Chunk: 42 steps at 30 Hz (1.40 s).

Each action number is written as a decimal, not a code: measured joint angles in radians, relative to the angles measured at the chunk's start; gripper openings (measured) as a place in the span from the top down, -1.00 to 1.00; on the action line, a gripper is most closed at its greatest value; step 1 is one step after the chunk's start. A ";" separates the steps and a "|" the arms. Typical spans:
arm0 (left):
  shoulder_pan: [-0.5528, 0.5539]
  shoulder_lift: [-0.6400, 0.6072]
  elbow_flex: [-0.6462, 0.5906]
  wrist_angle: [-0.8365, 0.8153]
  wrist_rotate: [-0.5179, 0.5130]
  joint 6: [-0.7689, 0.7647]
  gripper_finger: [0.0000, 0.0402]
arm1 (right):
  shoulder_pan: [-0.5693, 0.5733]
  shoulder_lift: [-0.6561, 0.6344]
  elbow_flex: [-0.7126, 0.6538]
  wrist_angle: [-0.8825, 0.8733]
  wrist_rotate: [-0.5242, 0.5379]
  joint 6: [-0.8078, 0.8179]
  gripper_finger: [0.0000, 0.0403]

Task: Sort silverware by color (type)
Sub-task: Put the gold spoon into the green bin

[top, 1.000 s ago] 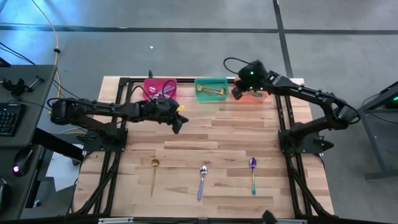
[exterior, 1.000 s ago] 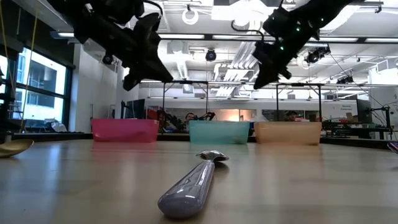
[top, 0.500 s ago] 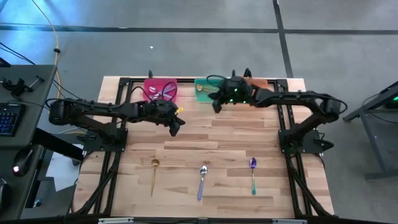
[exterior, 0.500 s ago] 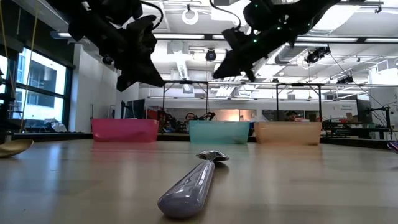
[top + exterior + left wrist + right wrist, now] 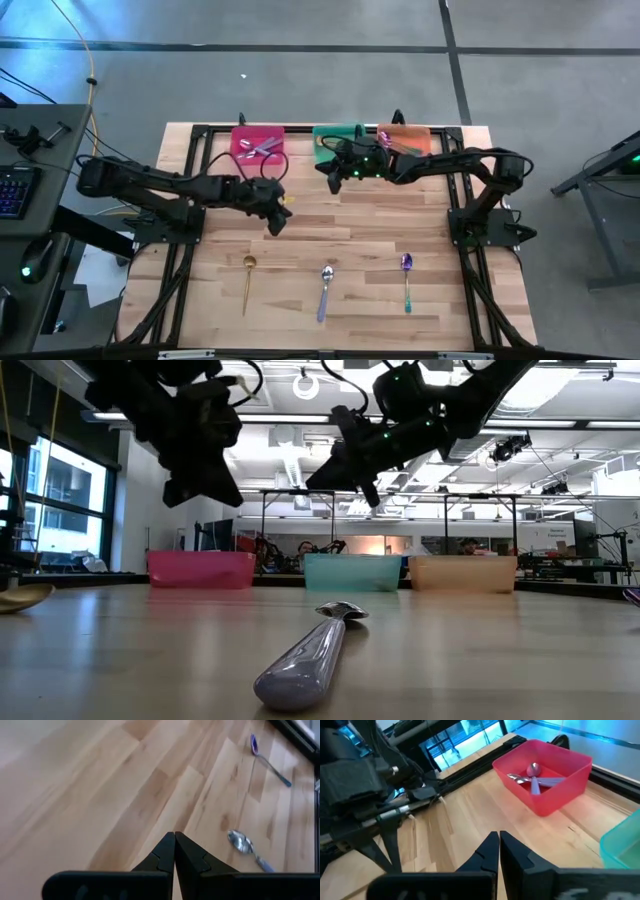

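Observation:
Three spoons lie flat on the table near its near edge: a gold spoon (image 5: pixel 248 278), a silver-lavender spoon (image 5: pixel 325 288) (image 5: pixel 305 655) (image 5: pixel 245 846), and a purple spoon with a teal handle (image 5: pixel 406 278) (image 5: pixel 267 757). My left gripper (image 5: pixel 277 215) (image 5: pixel 174 835) hangs shut and empty above the table's middle left, on the far side of the gold spoon. My right gripper (image 5: pixel 325 170) (image 5: pixel 498 837) is shut and empty too, above the bare wood just in front of the green bin (image 5: pixel 322 133).
Three bins stand in a row along the far edge: a pink bin (image 5: pixel 258 142) (image 5: pixel 570 765) with silver-lavender spoons in it, the green bin, and an orange bin (image 5: pixel 410 135). Black frame rails run along the table's sides. Open wood lies between the bins and the spoons.
My right gripper has swung from above the orange bin toward the table's left, past the green bin, to the wood in front of it. My left gripper has moved a little toward the near edge. The spoons on the table have stayed where they were.

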 joint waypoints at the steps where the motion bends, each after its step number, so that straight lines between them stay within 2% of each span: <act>1: -0.012 -0.006 0.000 -0.011 -0.010 -0.012 1.00 | -0.003 0.000 0.000 -0.001 -0.009 -0.005 1.00; 9: -0.083 -0.099 -0.006 -0.089 -0.127 -0.060 1.00 | 0.006 0.030 0.001 0.024 -0.062 -0.015 1.00; 18: -0.117 -0.300 -0.176 -0.055 -0.092 -0.230 1.00 | 0.054 0.079 0.000 0.081 -0.061 0.019 1.00; 24: -0.211 -0.399 -0.187 -0.235 -0.111 -0.401 1.00 | 0.036 0.047 0.000 -0.019 -0.064 -0.042 1.00; 33: -0.365 -0.408 -0.187 -0.360 -0.149 -0.595 1.00 | 0.017 0.048 -0.003 -0.024 -0.098 -0.075 1.00; 36: -0.401 -0.408 -0.187 -0.385 -0.147 -0.672 1.00 | 0.017 0.047 -0.081 0.080 -0.099 -0.032 1.00; 42: -0.476 -0.408 -0.187 -0.453 -0.111 -0.892 0.89 | 0.011 0.048 -0.300 0.374 -0.098 0.169 1.00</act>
